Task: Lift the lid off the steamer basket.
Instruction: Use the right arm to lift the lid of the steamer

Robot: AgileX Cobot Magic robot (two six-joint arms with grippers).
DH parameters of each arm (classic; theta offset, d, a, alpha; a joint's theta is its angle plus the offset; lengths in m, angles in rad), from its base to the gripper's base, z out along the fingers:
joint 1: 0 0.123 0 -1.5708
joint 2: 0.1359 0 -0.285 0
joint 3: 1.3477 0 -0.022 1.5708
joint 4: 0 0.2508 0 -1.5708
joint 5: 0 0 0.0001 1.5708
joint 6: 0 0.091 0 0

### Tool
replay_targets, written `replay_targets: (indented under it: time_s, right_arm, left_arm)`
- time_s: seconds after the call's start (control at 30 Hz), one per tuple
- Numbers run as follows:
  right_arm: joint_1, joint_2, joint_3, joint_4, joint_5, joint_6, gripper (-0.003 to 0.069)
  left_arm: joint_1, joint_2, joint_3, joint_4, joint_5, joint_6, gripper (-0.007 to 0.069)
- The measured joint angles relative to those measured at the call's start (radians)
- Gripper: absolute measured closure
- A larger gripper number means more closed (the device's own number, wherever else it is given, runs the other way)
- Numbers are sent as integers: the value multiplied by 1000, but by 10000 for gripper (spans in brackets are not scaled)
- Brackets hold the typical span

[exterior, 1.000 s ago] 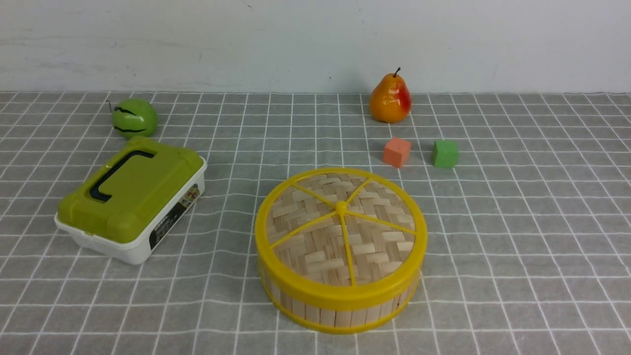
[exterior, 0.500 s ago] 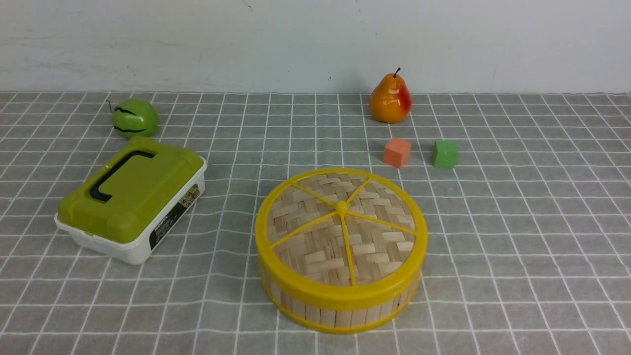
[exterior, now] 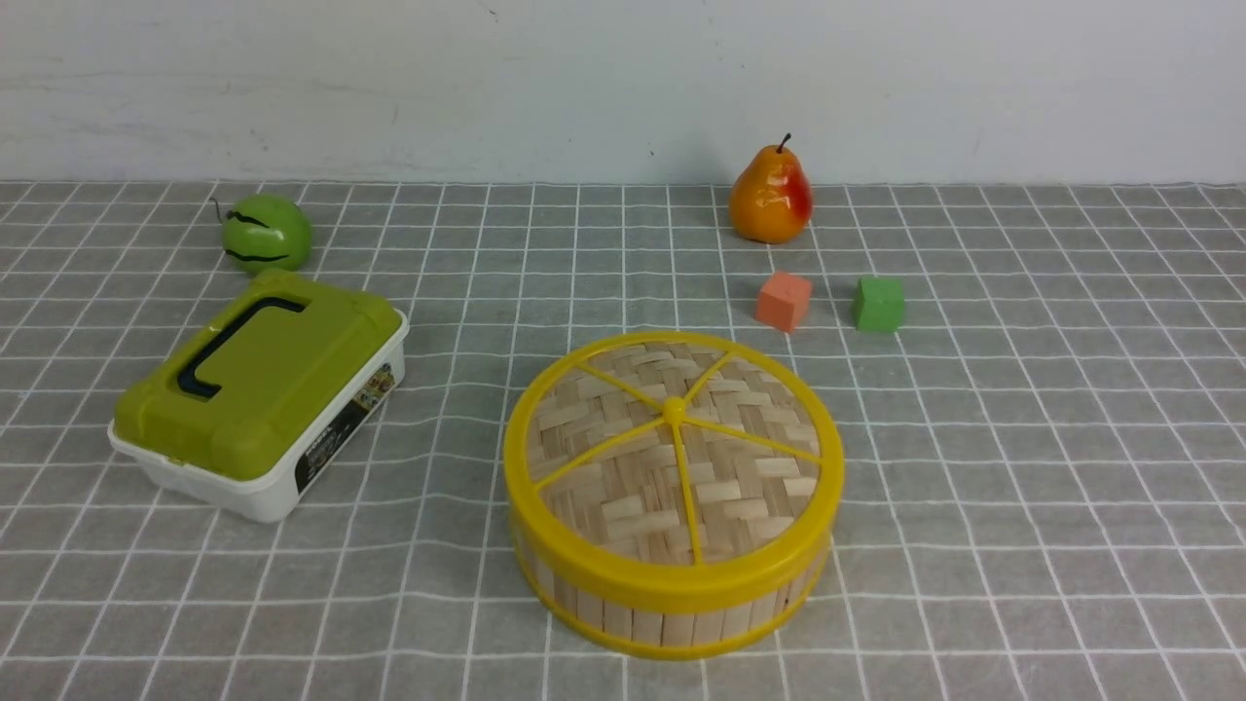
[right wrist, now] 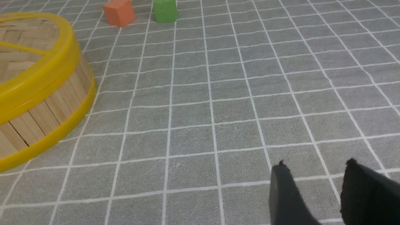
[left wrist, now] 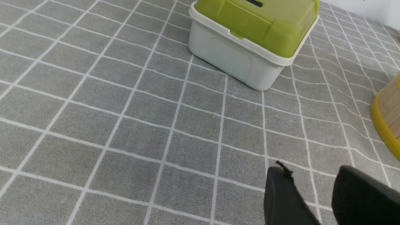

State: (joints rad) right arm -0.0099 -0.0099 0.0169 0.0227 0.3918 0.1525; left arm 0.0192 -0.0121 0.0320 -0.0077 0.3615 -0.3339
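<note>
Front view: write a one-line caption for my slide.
The steamer basket at centre with its woven lid on; green-lidded box to its left, pear, orange cube and green cube behind.

lid (exterior: pixel 623 487): woven pale bamboo strips, matt and ridged; rim, spokes and knob in smooth yellow plastic
steamer basket (exterior: pixel 662 618): upright pale wooden slats, matt; smooth yellow plastic rims
surface (exterior: pixel 1022 467): grey cloth, matt, felt-like, faintly rippled
box (exterior: pixel 258 389): smooth plastic, white body and green top, slight sheen
pear (exterior: pixel 771 200): smooth, glossy skin
green fruit (exterior: pixel 265 232): smooth, shiny
orange cube (exterior: pixel 784 300): matt; material unclear
green cube (exterior: pixel 879 304): matt; material unclear
wall (exterior: pixel 584 78): matt white, scuffed
</note>
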Motion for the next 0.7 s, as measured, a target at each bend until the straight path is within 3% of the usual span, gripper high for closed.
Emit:
replay_targets:
  time_s: [0.17,0.4,0.5,0.7]
  right_arm:
    - [0,0,0,111,0,81,418]
    - [0,0,6,588,16,412,418]
    - [0,0,8,627,15,431,418]
    - [0,0,8,585,1,410,418]
  left_arm:
    - [0,0,0,0,0,0,386]
    - [0,0,0,0,0,0,386]
    - [0,0,0,0,0,0,386]
    - [0,0,0,0,0,0,386]
